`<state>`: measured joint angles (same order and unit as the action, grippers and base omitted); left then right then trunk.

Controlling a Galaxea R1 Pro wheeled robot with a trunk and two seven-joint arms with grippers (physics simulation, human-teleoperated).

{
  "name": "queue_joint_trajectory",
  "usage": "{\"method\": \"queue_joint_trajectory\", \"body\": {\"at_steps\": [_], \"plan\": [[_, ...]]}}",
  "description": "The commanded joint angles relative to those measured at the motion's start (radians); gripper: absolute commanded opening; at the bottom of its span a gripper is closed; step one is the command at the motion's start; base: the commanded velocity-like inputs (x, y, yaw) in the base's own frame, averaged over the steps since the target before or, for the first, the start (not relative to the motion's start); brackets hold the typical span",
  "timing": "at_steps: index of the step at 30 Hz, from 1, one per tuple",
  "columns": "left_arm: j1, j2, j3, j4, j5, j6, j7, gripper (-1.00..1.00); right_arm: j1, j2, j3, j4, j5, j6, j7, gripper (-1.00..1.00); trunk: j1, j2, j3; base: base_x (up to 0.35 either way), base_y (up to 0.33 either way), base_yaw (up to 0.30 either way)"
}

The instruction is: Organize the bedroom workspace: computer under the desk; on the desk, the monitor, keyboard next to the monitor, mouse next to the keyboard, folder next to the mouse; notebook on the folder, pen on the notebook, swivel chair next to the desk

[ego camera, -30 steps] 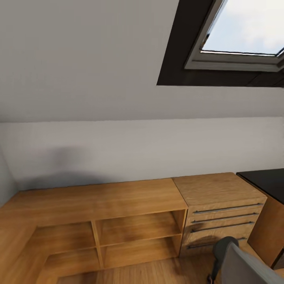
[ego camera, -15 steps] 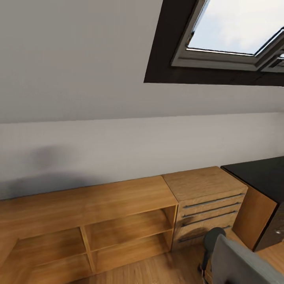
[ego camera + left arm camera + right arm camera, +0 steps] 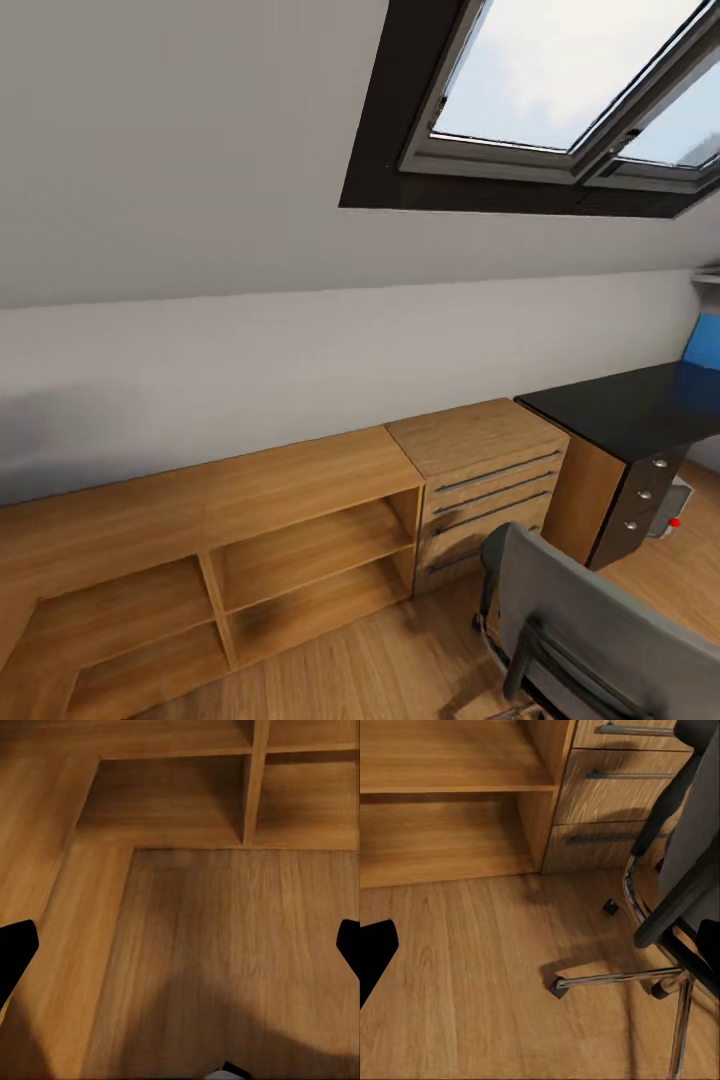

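The robot is in transit, with the head camera facing a sloped white wall and a dark-framed skylight (image 3: 560,100). The long desk with a black top, dark round-knobbed drawers and a blue back panel (image 3: 630,405) sits at about 3 o'clock in the head view. Under it, a sliver of the small silver-grey computer tower with a red light (image 3: 672,510) shows beside the drawers. The grey padded swivel chair with black armrests (image 3: 590,625) stands at about 5 o'clock, its backrest toward the camera; its chrome star base (image 3: 660,979) rests on the wooden floor near a light wooden drawer unit with long bar handles (image 3: 480,480). A low open wooden shelf unit (image 3: 250,540) runs off toward 8 o'clock.

The step in hand looks like turning toward the desk and chair. To do it well, the base should swing round until the chair seat is in view, since the folder is hidden behind the backrest, and it should keep clear of the casters.

The left hand (image 3: 180,952) hangs over bare floor by the shelf corner, fingers spread wide and empty. The right hand (image 3: 544,945) points down at the floor beside the chair base, likewise wide apart and holding nothing.
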<state>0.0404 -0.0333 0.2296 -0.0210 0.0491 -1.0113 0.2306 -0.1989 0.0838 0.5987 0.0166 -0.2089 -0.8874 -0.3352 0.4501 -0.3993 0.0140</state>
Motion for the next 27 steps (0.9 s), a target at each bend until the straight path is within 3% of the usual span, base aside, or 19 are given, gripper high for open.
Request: {"method": "queue_joint_trajectory", "body": {"at_steps": [1, 7, 27], "plan": [[0.001, 0.0, -0.001, -0.002, 0.005, -0.001, -0.001, 1.0, 0.0, 0.001, 0.009, 0.002, -0.007, -0.003, -0.002, 1.0, 0.0, -0.001, -0.001, -0.294, 0.163, -0.249], [0.001, 0.001, -0.001, -0.002, 0.006, -0.002, -0.001, 1.0, 0.0, 0.001, 0.009, 0.002, -0.007, -0.003, -0.002, 1.0, 0.0, -0.001, -0.004, -0.19, 0.146, -0.261], [0.001, 0.001, -0.001, -0.002, 0.007, -0.001, 0.004, 1.0, 0.0, 0.001, 0.009, 0.002, -0.006, -0.004, -0.002, 1.0, 0.0, -0.001, -0.004, -0.008, 0.007, -0.292]]}}
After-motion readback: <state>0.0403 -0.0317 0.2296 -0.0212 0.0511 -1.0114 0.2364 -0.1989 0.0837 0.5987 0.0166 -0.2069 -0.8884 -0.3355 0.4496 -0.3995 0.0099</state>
